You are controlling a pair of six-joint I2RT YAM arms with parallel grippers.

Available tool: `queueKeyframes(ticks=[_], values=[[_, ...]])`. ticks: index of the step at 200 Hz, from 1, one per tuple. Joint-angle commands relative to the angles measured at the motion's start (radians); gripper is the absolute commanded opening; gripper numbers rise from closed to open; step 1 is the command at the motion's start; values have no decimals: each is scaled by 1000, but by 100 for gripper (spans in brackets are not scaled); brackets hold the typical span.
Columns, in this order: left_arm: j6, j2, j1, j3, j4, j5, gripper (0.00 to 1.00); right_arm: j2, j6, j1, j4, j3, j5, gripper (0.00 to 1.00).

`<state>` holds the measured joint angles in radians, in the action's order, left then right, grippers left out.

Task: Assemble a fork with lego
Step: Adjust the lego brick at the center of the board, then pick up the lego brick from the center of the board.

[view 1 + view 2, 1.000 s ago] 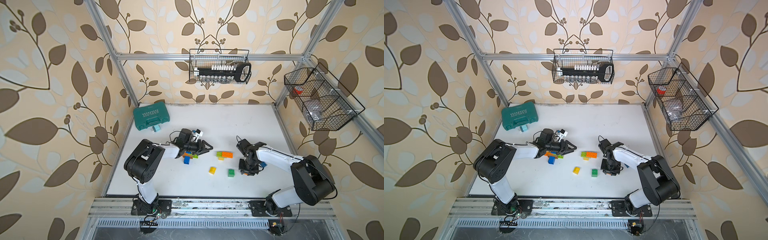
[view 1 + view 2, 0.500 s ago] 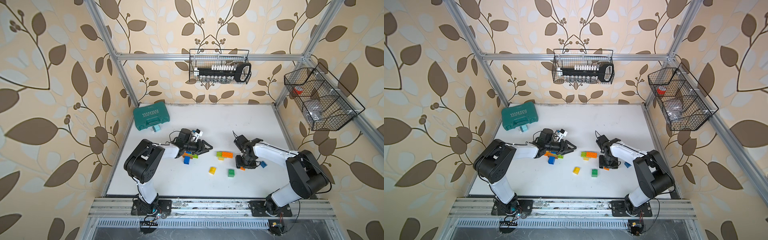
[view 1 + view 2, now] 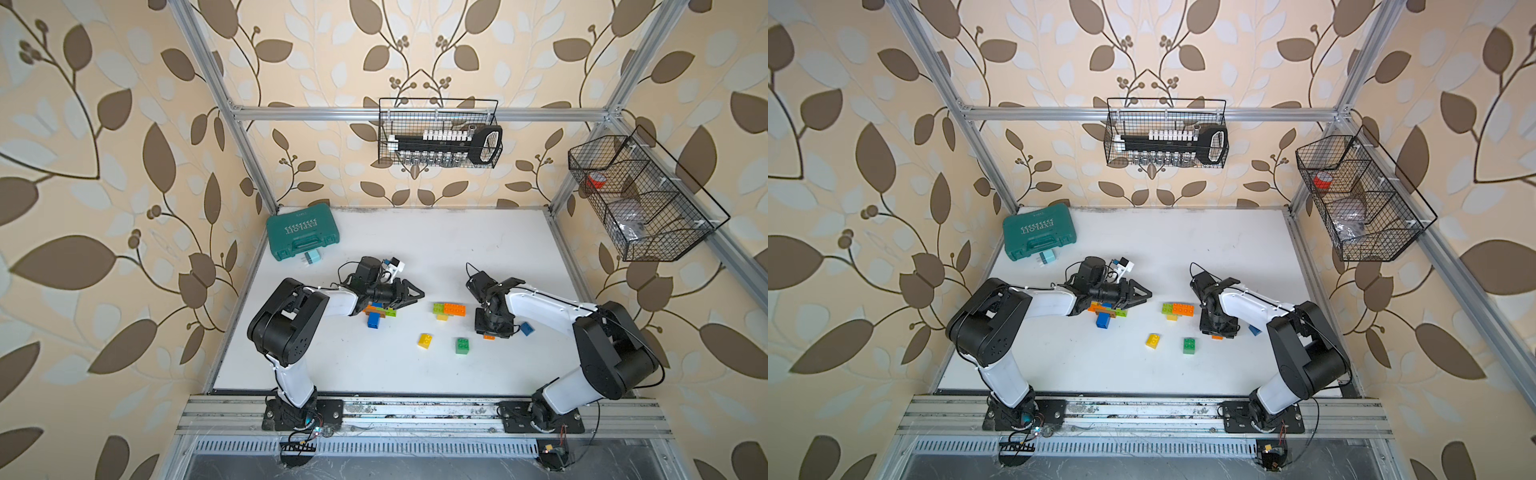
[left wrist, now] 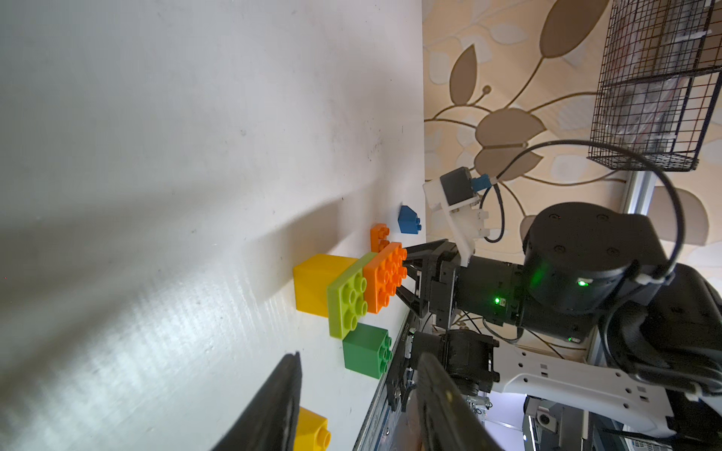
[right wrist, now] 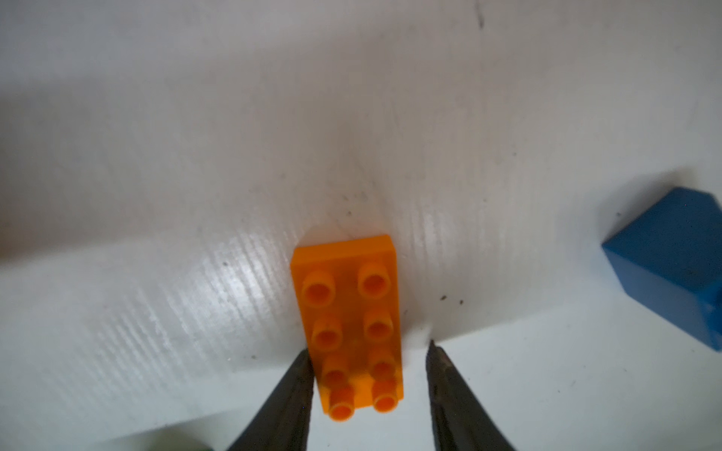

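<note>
While one build (image 3: 374,319) is joined beside the left gripper (image 3: 415,298), jaws apart and empty, other lego (image 3: 424,340) lies loose away from it, and the right gripper (image 5: 370,350) straddles an orange plate (image 5: 347,281) with narrow, unclosed jaws.

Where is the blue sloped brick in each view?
In a top view: blue sloped brick, right of centre, just beyond the orange plate.
In a top view: the same spot.
Left wrist: small and distant.
Right wrist: large, cut off by the frame edge.
Shared landmark: the orange plate beside it, in all four.
</note>
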<state>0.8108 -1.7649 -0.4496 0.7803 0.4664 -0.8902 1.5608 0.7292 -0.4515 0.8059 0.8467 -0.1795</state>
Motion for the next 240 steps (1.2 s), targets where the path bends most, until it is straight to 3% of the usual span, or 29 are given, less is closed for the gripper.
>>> queueKeyframes(ticks=[1,37,131,202,240], values=[[-30,1,15,2,2,-30,50,-3,32,-5,10,-13,5,47],[-28,5,14,-6,3,-26,50,-9,20,-20,36,3,28,50],[-19,-1,14,-1,11,-32,49,-23,-43,26,-5,-31,44,46],[-36,-2,14,6,-19,-27,48,-26,-53,28,-19,-55,93,34],[-52,6,15,31,-55,-26,49,-56,-74,25,10,-37,61,24]])
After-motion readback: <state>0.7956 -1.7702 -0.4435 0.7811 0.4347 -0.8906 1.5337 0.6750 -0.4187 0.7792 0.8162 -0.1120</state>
